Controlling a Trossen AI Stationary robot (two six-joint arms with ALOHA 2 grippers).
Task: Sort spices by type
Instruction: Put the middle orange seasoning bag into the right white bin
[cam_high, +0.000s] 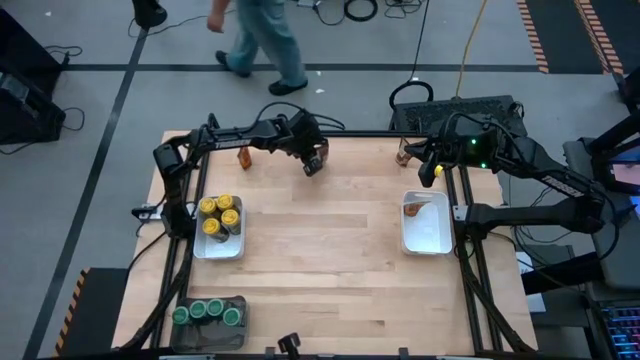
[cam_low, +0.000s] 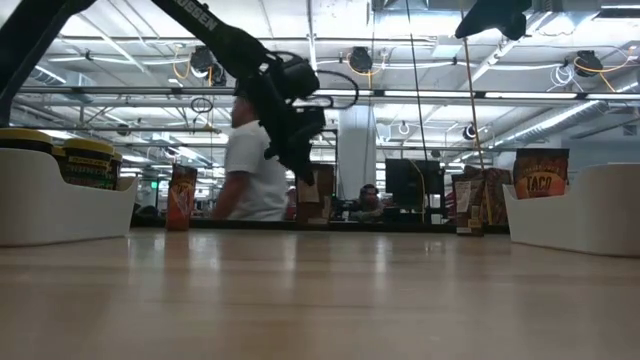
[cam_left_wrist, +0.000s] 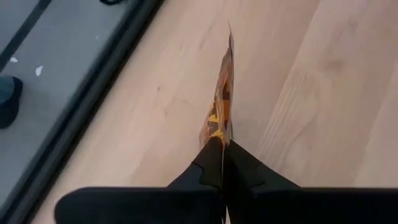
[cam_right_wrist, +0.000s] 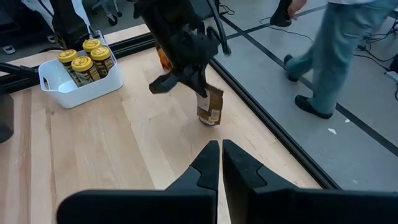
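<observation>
Left tool (cam_high: 314, 163): at the far edge of the bench (cam_high: 330, 250), fingers clamped on the top edge of a brown-orange packet (cam_left_wrist: 219, 106). Right tool (cam_right_wrist: 221, 163): raised over the far right corner, fingers together, nothing between them. Yellow-lidded jars (cam_high: 220, 215) stand in the left white tray (cam_high: 213, 248). Green-lidded jars (cam_high: 208, 312) sit in the dark tray (cam_high: 240, 303) at the near left. One packet (cam_high: 414, 209) lies in the right white tray (cam_high: 428, 238). Another packet (cam_high: 244, 157) stands near the far left edge

table (cam_high: 330, 260): pale wood, smooth, matt | packet (cam_left_wrist: 219, 109): glossy foil | left hand (cam_left_wrist: 222, 163): matt black plastic
</observation>
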